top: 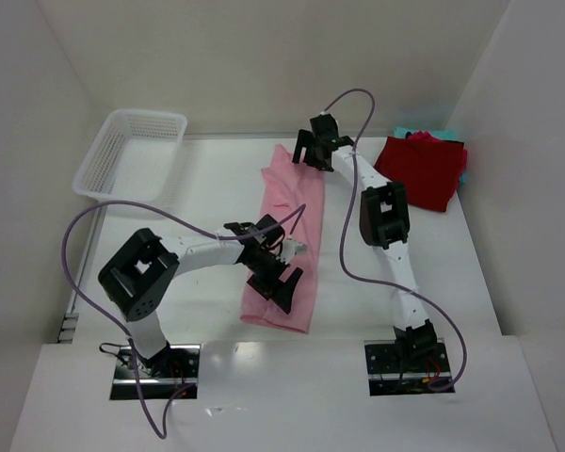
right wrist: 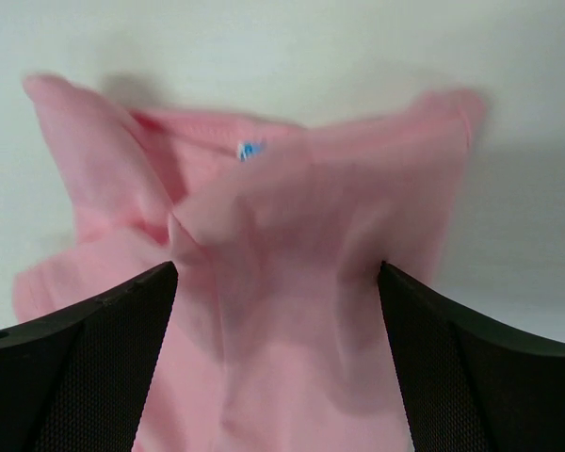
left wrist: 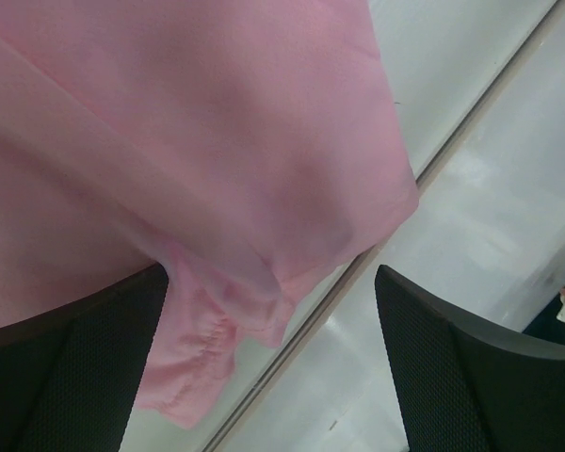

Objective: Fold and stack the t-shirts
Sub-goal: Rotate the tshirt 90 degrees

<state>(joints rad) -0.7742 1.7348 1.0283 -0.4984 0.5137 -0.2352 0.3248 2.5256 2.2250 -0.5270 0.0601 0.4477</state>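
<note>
Left gripper point(top: 284, 281) hangs over the near hem end of the pink t-shirt point(top: 287, 202), jaws spread wide, nothing held; in the wrist view the hem corner sits between the fingers point(left wrist: 75, 367), just at the table point(top: 207, 188) edge. Shirt lies folded lengthwise in a long strip mid-table, running away from the arm bases. Right gripper point(top: 308, 151) is over the far collar end, jaws also wide apart, gripping nothing; small blue neck tag point(right wrist: 250, 151) visible ahead of it. Far right: dark red folded t-shirt point(top: 419, 171) on top of a teal t-shirt point(top: 402, 132), only its edges showing. Far left: white mesh basket point(top: 94, 155).
</note>
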